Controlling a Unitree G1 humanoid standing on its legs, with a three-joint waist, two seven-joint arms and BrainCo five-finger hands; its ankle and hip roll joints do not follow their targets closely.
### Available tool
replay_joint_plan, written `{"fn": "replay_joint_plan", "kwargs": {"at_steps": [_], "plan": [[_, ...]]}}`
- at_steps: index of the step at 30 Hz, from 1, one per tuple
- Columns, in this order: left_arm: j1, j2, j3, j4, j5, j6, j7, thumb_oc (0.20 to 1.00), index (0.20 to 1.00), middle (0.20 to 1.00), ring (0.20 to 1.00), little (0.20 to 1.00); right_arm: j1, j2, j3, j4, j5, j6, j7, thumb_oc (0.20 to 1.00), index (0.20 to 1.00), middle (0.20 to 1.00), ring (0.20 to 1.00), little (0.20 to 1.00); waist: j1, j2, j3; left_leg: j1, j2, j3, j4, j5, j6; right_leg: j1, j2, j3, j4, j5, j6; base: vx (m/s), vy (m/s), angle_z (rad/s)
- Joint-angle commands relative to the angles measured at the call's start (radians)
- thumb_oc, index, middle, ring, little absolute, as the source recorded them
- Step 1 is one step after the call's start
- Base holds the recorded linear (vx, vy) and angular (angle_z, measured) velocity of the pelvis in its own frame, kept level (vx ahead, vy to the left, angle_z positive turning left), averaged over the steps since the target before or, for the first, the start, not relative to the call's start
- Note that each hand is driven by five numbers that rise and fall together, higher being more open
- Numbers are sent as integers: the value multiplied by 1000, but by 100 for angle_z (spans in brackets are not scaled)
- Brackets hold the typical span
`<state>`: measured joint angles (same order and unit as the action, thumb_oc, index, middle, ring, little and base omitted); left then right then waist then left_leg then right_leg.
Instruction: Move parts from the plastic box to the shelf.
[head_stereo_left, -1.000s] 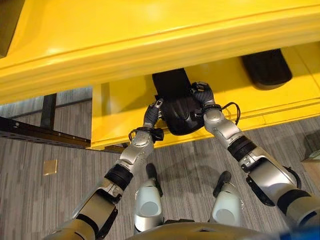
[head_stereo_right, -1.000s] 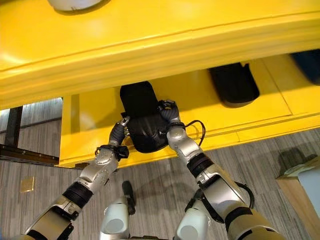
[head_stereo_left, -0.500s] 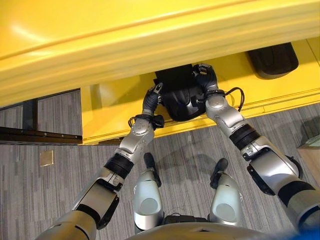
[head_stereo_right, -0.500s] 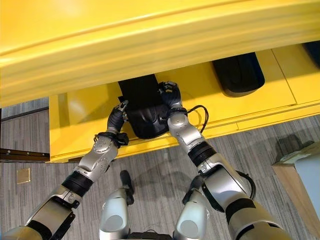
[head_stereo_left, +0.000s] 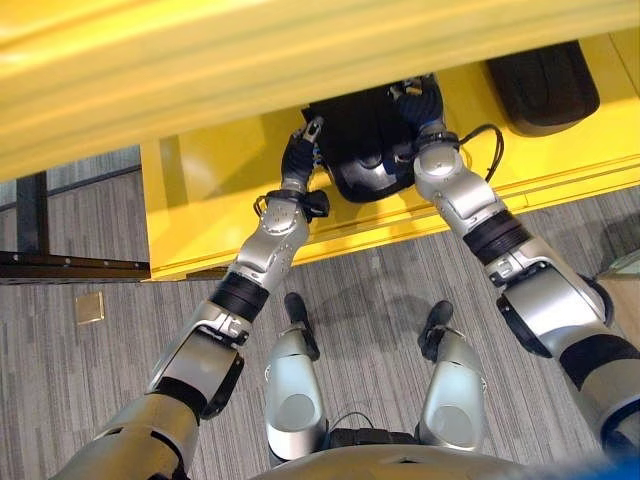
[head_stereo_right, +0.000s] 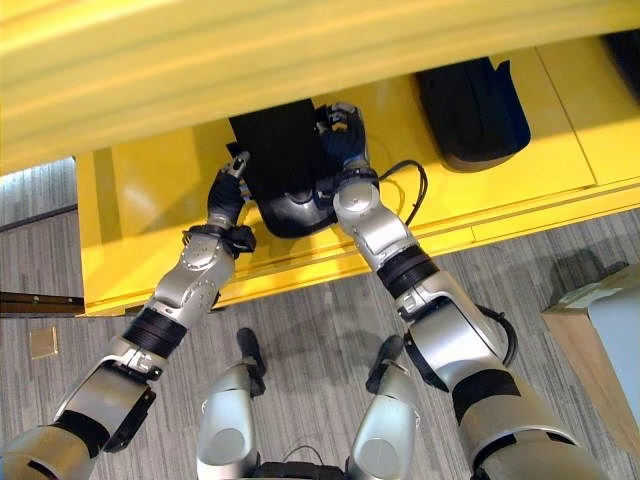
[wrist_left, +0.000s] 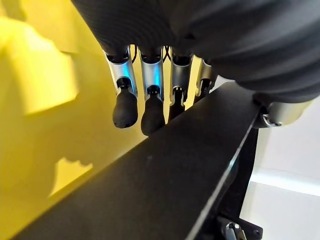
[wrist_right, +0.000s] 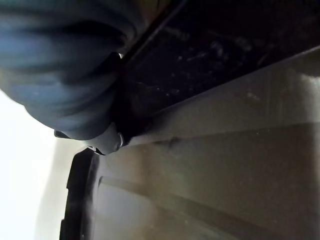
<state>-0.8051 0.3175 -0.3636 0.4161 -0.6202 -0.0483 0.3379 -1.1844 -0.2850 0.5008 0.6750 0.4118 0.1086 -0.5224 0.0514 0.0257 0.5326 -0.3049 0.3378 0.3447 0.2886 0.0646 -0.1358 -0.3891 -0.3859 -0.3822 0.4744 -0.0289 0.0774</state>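
Both hands on black part (head_stereo_left: 362, 150) | left hand (head_stereo_left: 297, 158), right hand (head_stereo_left: 420, 102) | yellow shelf (head_stereo_left: 220, 200)

From the head, our two eye views look steeply down onto the same yellow shelf (head_stereo_left: 240, 200) and black part (head_stereo_right: 285, 170), set slightly apart sideways. Each wrist view sits very close, looking along its own hand against that part (wrist_left: 150, 195).
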Motion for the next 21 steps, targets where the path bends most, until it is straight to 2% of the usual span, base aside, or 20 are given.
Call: {"fn": "replay_joint_plan", "kwargs": {"at_steps": [1,4,9,13,14,21], "plan": [[-176,-57,-37,-111,-50,-71,-26,200,200,200,200,200,-119,80,3,-5,57,-49,3,200,200,200,200,200,33,-7,-13,-32,5,42,13,-2,10,-7,47,-15,90,-105,6,35,-26,0],[-221,-51,-40,-89,-23,-51,-25,200,200,200,200,200,-152,85,5,18,89,-56,-14,200,200,200,200,200,36,-12,-13,-56,12,42,25,-2,8,-32,54,-17,110,-114,-1,76,-56,-2],[-263,-39,-39,-63,-54,-65,-35,200,200,200,200,200,-187,87,23,23,114,-85,-30,200,200,200,200,200,31,-18,-13,-85,22,51,35,0,2,-66,69,-13,116,-114,-9,48,-7,-3],[-287,-27,-43,-59,-49,-62,-27,200,200,200,200,200,-200,84,22,-3,100,-73,-47,200,200,200,200,200,27,-22,-13,-119,29,52,46,2,-1,-100,75,-11,125,-114,-14,27,-1,-1],[-303,-23,-46,-54,-53,-44,-27,200,200,200,200,200,-207,84,22,-6,83,-58,-57,200,200,200,200,200,27,-25,-13,-135,31,50,54,0,-1,-116,79,-8,138,-118,-18,35,-17,2],[-336,-6,-57,-34,-57,-10,-31,200,200,200,200,200,-209,80,37,-12,96,-61,-70,200,200,200,200,200,31,-43,-13,-170,35,49,68,-3,-4,-144,86,-15,147,-119,-22,17,-39,-1]]}}
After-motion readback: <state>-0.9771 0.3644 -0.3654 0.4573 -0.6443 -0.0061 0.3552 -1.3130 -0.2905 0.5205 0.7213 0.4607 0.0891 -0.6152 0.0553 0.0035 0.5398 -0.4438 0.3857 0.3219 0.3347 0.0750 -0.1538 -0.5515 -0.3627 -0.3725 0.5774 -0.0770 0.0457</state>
